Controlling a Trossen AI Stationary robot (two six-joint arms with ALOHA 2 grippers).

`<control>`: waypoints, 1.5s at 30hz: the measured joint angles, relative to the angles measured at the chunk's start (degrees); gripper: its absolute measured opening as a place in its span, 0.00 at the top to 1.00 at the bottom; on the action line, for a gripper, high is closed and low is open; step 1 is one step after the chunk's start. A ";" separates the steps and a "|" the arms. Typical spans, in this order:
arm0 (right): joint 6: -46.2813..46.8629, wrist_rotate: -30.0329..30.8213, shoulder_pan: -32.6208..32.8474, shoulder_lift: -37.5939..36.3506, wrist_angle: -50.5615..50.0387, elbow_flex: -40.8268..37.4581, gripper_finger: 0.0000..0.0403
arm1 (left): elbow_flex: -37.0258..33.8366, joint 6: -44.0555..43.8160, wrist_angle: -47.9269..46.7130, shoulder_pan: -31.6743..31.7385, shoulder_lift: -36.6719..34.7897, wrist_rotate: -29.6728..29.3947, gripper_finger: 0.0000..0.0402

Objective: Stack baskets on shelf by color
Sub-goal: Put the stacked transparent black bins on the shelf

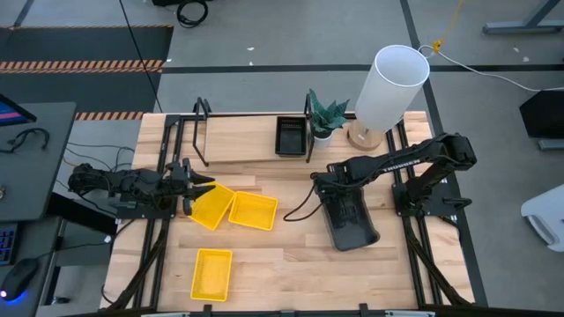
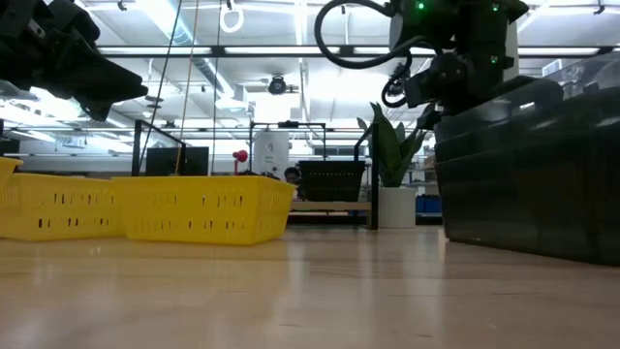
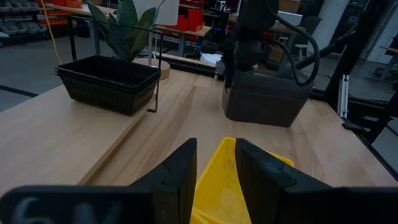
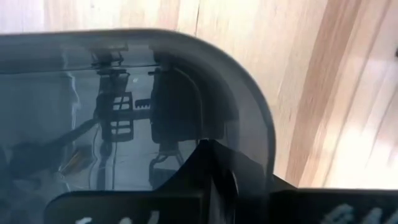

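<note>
Left gripper (image 1: 196, 193) part open, empty, above tilted yellow basket (image 1: 211, 208), beside second yellow. Right gripper (image 1: 328, 187) at grey basket (image 1: 352, 222) rim, closed on it. Black basket (image 1: 291, 135) on shelf (image 1: 238, 145)

On my screen I count three yellow baskets: one (image 1: 211, 206) at the left side, one (image 1: 254, 210) touching it, one (image 1: 211, 272) near the front edge. Black mesh baskets (image 1: 291, 135) on the shelf (image 1: 238, 145): one stack, number not readable. Dark grey baskets (image 1: 352, 220): one pile, count unclear. One potted plant (image 1: 324, 117). One white cylinder (image 1: 389, 85).
</note>
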 joint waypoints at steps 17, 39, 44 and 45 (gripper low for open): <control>10.75 0.07 0.42 0.17 0.06 9.19 0.96 | 0.00 0.00 0.00 -0.01 0.00 0.00 0.71; 11.11 2.54 0.50 0.64 -0.63 26.68 0.96 | 0.00 0.01 0.00 0.00 0.00 0.00 0.71; 7.90 3.07 -0.59 6.28 -1.77 33.47 0.95 | 0.00 -0.01 -0.01 0.00 -0.01 0.00 0.71; 6.89 3.09 -1.00 7.99 -2.72 35.71 0.95 | 0.00 -0.01 0.02 0.00 -0.02 0.00 0.71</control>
